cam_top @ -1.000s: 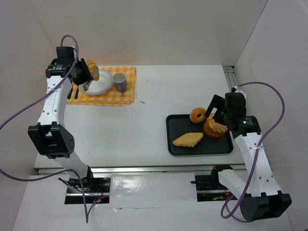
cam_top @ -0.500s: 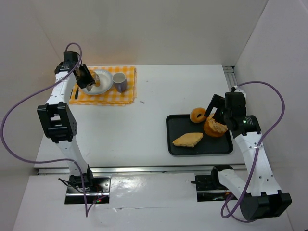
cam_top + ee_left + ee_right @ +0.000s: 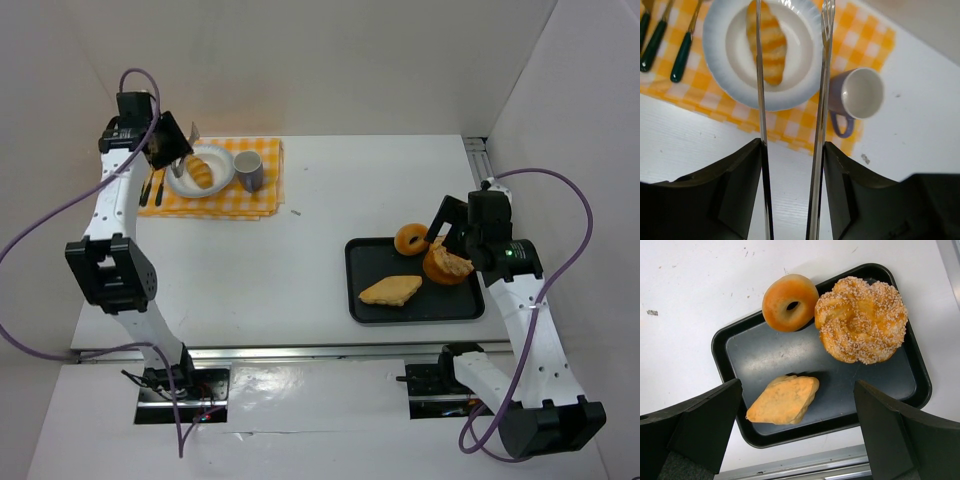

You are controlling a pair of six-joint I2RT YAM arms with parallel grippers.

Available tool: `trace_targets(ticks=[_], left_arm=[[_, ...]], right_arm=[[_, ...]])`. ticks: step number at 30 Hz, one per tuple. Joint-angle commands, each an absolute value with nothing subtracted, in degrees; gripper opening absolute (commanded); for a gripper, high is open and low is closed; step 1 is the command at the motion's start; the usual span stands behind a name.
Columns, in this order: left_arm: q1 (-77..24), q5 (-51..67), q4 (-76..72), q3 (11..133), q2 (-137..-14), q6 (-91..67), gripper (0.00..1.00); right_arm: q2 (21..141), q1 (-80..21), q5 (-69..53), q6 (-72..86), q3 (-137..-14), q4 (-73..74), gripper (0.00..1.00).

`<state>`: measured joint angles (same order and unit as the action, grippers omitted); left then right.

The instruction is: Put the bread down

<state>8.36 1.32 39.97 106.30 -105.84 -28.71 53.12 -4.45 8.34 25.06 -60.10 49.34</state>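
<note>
A striped croissant-like bread (image 3: 203, 170) lies on the white plate (image 3: 216, 187) on the yellow checked cloth (image 3: 262, 200). In the left wrist view the bread (image 3: 771, 45) rests in the plate (image 3: 720, 75) under my long metal blades. My left gripper (image 3: 172, 143) is open above the plate's left side; its blades (image 3: 792, 142) stand apart and hold nothing. My right gripper (image 3: 455, 240) is open and empty over the black tray (image 3: 352, 300), and in its wrist view the gripper (image 3: 797, 390) frames the tray (image 3: 720, 345).
The tray holds a ring doughnut (image 3: 790, 302), a sesame bun (image 3: 861, 319) and a flat orange pastry (image 3: 783, 400). A purple mug (image 3: 856, 95) stands right of the plate. Green-handled cutlery (image 3: 657, 42) lies left of it. White walls enclose the table.
The left gripper held the bread over the plate, lowered it, then let go and drew back. The bread now lies on the plate. The right arm has not moved.
</note>
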Motion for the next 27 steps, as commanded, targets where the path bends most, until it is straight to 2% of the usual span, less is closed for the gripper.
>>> trace_targets(ticks=[1,5,9,13,19,27], left_arm=[[6.69,2.18,38.23,107.86,-95.13,-28.13,0.62],[-0.94,11.15,32.26,99.33,-87.21,-26.29,0.6],[-15.77,17.29,29.82,91.35,-86.04,-29.0,0.6],[-26.26,18.54,24.01,86.41,-87.09,-32.16,0.6],[-36.1,24.96,20.83,87.09,-97.18,-31.65,0.59],[-42.01,22.33,22.94,96.15,-110.02,-28.39,0.63]], right_arm=[[52.65,-4.31,8.7,25.4,-62.32,49.66,1.0],[52.12,-4.31,8.7,25.92,-62.31,49.66,1.0],[51.59,-4.31,9.84,25.93,-64.33,50.35,1.0],[51.59,-4.31,11.86,25.93,-65.83,52.03,1.0],[49.05,-4.31,13.54,25.93,-68.73,55.02,1.0],[47.9,-4.31,14.15,25.93,-70.66,57.56,1.0]])
